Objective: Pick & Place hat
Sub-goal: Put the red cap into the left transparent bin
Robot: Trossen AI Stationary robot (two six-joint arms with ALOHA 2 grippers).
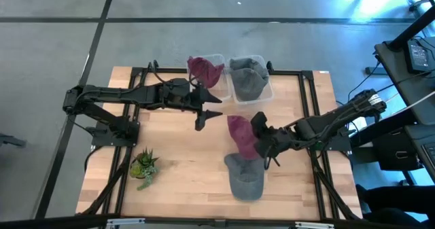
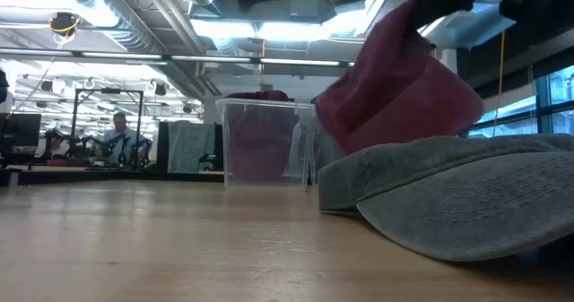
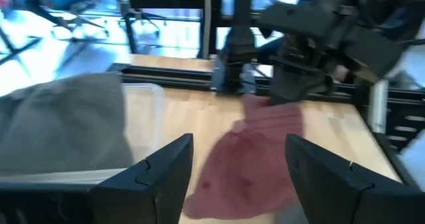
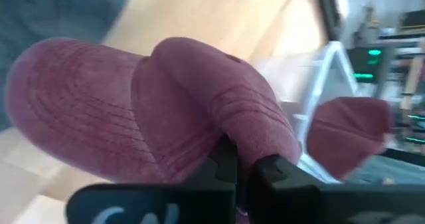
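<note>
A maroon hat [image 1: 241,135] hangs over the table's middle with my right gripper [image 4: 247,167] shut on it. Seen from above, its lower end overlaps the far edge of a grey hat [image 1: 245,178] that lies on the table toward the near edge. Two clear bins stand at the far edge. The left bin [image 1: 216,60] holds another maroon hat [image 1: 202,68], the right bin [image 1: 266,86] a grey hat [image 1: 248,79]. My left gripper [image 1: 216,108] is open in the air near the bins, pointing at the held hat [image 3: 255,161], with nothing between its fingers. My right gripper pinches a bunched fold of the maroon hat's crown cloth [image 4: 234,132] between its two fingers. The fingers come from the table's right, slanting down. The hat hangs below them, its stitched brim [image 4: 73,98] away from the fingers. The grey hat hides its lower edge in the low view.
A small potted plant [image 1: 143,166] stands near the table's near left corner. Black frame rails [image 1: 309,100] run along the table's sides. Bare wood lies between the plant and the grey hat.
</note>
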